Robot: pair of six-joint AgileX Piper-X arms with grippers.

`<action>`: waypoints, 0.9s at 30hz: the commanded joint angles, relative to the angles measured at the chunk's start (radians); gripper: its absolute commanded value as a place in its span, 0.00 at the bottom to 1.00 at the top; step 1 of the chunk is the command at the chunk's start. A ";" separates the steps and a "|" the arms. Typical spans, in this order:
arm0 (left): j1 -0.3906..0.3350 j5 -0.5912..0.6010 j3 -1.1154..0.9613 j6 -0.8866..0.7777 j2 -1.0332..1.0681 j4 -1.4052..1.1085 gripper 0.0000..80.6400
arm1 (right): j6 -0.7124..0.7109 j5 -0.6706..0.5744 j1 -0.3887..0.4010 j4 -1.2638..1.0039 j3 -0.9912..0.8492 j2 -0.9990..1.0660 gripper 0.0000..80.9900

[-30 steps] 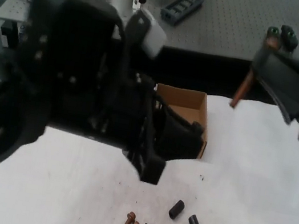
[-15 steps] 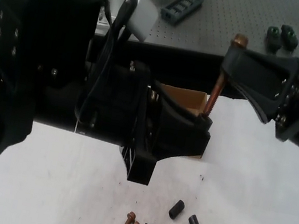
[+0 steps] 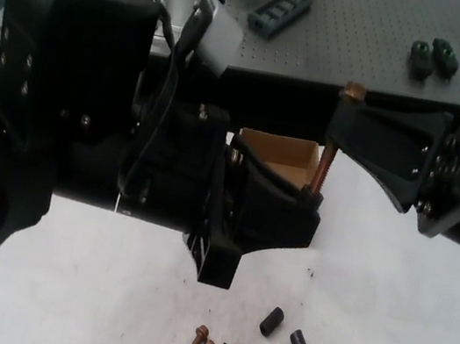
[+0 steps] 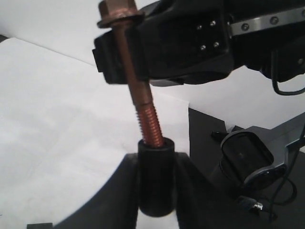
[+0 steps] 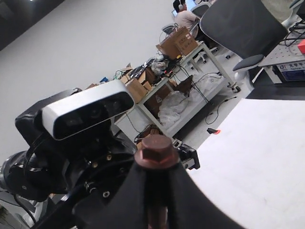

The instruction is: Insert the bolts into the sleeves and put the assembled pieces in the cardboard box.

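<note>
Bolt [image 4: 143, 112] tip at sleeve [image 4: 156, 164] mouth | left pincer [image 4: 156, 195] clamps sleeve | right pincer [image 5: 155, 188] clamps bolt

A copper-coloured threaded metal bolt [image 4: 129, 71] and a black cylindrical sleeve [image 4: 156, 191] are seen. The open cardboard box [image 3: 283, 151] is coloured light brown. The sheet on the bench [image 3: 388, 289] is white with few dark specks. The grey metal table [image 3: 370, 36] is patterned with a regular grid of small holes.

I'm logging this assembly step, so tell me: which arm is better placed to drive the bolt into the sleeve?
Right. Its gripper holds the bolt upright with the threaded tip at the mouth of the sleeve; the left gripper just holds the sleeve beneath.
</note>
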 commanded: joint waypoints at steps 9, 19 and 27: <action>0.001 -0.226 -0.012 -0.076 -0.005 -0.110 0.01 | -0.087 -0.020 -0.018 0.018 -0.008 -0.013 0.53; 0.068 -0.585 -0.238 -0.253 0.372 -0.165 0.01 | -0.221 0.064 -0.248 0.441 -0.008 -0.175 0.52; 0.106 -0.596 -0.844 -0.253 0.888 0.316 0.01 | -0.306 0.288 -0.321 0.794 -0.008 -0.247 0.52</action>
